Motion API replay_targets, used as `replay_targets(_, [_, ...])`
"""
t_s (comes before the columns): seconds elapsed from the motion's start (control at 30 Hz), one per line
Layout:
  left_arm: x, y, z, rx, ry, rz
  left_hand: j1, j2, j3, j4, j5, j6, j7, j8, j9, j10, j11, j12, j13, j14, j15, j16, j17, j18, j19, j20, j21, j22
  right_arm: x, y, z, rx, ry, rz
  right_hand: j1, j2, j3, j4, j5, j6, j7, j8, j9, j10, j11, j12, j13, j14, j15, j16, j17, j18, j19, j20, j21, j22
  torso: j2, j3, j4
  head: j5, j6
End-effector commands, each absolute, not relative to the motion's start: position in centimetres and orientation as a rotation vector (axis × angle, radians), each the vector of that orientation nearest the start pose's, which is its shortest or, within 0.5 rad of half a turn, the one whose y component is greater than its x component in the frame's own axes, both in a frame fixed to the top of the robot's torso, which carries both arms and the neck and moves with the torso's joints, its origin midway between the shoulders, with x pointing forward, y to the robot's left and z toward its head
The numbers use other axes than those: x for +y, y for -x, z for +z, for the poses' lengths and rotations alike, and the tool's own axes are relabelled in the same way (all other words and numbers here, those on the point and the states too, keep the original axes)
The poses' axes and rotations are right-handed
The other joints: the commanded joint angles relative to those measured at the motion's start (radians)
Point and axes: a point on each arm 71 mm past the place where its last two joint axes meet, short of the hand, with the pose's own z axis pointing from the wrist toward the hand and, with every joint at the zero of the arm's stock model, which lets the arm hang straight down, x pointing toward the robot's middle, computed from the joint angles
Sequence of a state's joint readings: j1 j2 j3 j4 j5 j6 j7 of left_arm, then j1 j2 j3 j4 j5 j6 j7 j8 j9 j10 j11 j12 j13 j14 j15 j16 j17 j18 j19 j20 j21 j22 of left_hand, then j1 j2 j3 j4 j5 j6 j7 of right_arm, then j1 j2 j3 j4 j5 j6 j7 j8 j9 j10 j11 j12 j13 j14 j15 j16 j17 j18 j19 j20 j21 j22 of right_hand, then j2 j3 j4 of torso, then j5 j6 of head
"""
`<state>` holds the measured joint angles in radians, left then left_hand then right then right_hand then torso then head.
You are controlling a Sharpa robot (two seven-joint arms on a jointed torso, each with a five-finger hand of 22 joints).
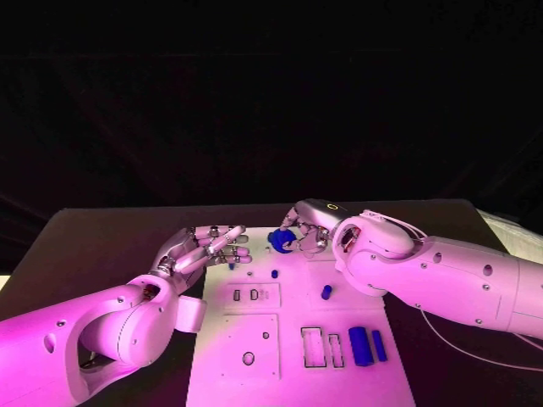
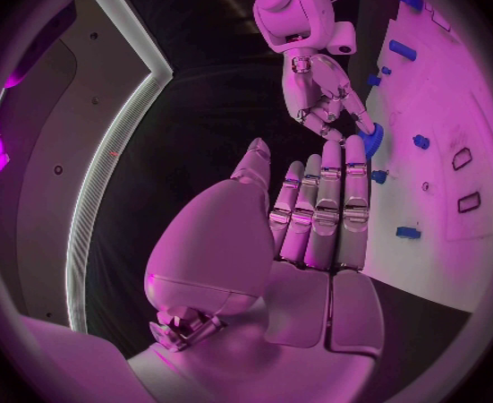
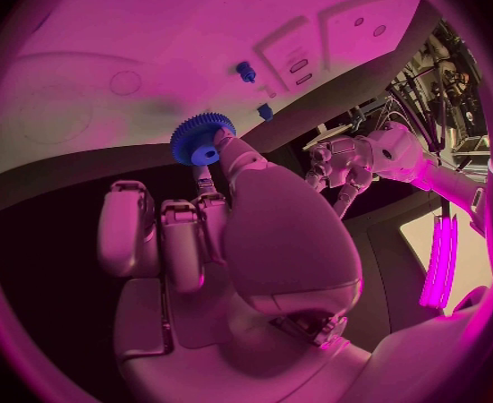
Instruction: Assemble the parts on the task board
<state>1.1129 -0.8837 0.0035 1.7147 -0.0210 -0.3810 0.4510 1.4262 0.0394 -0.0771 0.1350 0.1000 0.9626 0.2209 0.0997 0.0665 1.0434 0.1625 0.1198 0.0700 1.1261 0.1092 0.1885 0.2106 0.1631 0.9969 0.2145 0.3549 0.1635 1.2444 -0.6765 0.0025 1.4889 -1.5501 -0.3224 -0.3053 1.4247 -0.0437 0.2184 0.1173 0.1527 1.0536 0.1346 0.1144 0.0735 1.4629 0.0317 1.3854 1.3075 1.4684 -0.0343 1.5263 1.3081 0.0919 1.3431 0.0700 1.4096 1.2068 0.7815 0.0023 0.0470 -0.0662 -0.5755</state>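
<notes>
The gear [image 3: 202, 140], a small blue toothed wheel with a hub, is pinched in our right hand [image 1: 310, 231] above the far end of the board [image 1: 299, 365]. Our left hand [image 1: 205, 248] hovers just beside it over the board's far left corner, fingers straight and side by side, holding nothing. We judge the step to be carrying the gear to its seat. Next we must bring it over the small pale pin at the board's far end and lower it with the bore lined up. In the right wrist view the gear's flat face and hub turn toward the camera, so its axis runs roughly along the fingers, not yet clearly upright.
</notes>
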Motion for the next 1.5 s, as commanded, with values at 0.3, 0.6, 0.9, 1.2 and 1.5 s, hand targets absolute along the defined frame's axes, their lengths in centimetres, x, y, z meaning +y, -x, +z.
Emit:
replay_targets(0.3, [17.4, -44.3, -18.0, 1.412, 1.106, -1.684, 0.004, 0.003, -0.001, -0.005, 0.001, 0.001, 0.004, -0.006, -0.001, -0.001, 0.005, -0.005, -0.001, -0.005, 0.004, -0.004, 0.001, 0.017, -0.003, 0.002, -0.007, -0.001, -11.1, -50.9, -16.9, 1.612, 0.182, 0.554, -0.015, -0.002, 0.011, 0.006, 0.003, 0.040, -0.020, 0.003, 0.005, 0.005, -0.001, -0.007, 0.079, 0.083, -0.004, 0.005, 0.167, -0.016, 0.005, 0.003, 0.002, 0.001, 0.001, 0.0010, -0.0015, 0.008, -0.002])
replay_targets(0.6, [17.4, -44.3, -18.0, 1.413, 1.106, -1.685, 0.005, 0.004, -0.001, -0.007, 0.001, 0.001, 0.004, -0.007, -0.001, -0.002, 0.005, -0.005, -0.001, -0.005, 0.004, -0.005, 0.002, 0.017, -0.003, 0.003, -0.007, -0.002, -10.1, -51.0, -17.9, 1.619, 0.196, 0.546, -0.025, -0.009, 0.016, 0.005, 0.004, 0.027, -0.014, -0.008, 0.001, -0.004, 0.003, -0.023, 0.067, 0.082, -0.001, 0.003, 0.162, -0.015, 0.002, 0.005, -0.001, -0.004, 0.000, 0.0014, -0.0027, 0.010, -0.004])
replay_targets(0.9, [17.4, -44.3, -18.0, 1.414, 1.107, -1.684, 0.005, 0.004, -0.001, -0.007, 0.001, 0.001, 0.004, -0.007, -0.001, -0.002, 0.005, -0.005, -0.001, -0.005, 0.004, -0.005, 0.002, 0.017, -0.003, 0.003, -0.007, -0.002, -9.8, -51.2, -18.0, 1.598, 0.197, 0.550, -0.053, -0.038, 0.020, 0.001, -0.001, -0.054, 0.016, -0.053, -0.009, -0.026, 0.028, -0.059, 0.041, 0.082, 0.021, 0.004, 0.164, -0.014, -0.005, 0.022, -0.005, -0.012, 0.000, 0.0016, -0.0030, 0.011, -0.003])
replay_targets(1.2, [17.5, -44.3, -18.1, 1.417, 1.108, -1.683, 0.005, 0.005, -0.001, -0.008, 0.001, 0.000, 0.004, -0.007, -0.001, -0.002, 0.005, -0.006, -0.001, -0.005, 0.004, -0.006, 0.003, 0.017, -0.003, 0.003, -0.008, -0.002, -9.9, -51.2, -18.1, 1.611, 0.201, 0.541, -0.109, -0.073, -0.041, 0.032, -0.008, -0.168, 0.035, -0.054, -0.010, -0.061, 0.048, -0.118, -0.005, 0.081, 0.039, 0.003, 0.162, -0.010, -0.018, 0.041, -0.015, -0.029, 0.000, 0.0019, -0.0039, 0.011, -0.004])
replay_targets(1.5, [17.5, -44.3, -18.1, 1.417, 1.109, -1.682, 0.005, 0.005, -0.001, -0.008, 0.001, 0.000, 0.004, -0.008, -0.001, -0.002, 0.005, -0.006, -0.001, -0.005, 0.004, -0.006, 0.003, 0.017, -0.003, 0.003, -0.008, -0.002, -10.6, -51.2, -18.2, 1.631, 0.178, 0.541, -0.148, -0.048, -0.089, 0.090, 0.042, -0.134, 0.030, -0.039, 0.000, -0.053, 0.045, -0.109, 0.004, 0.082, 0.038, 0.005, 0.169, -0.010, -0.015, 0.044, -0.013, -0.024, 0.000, 0.0026, -0.0038, 0.011, -0.004])
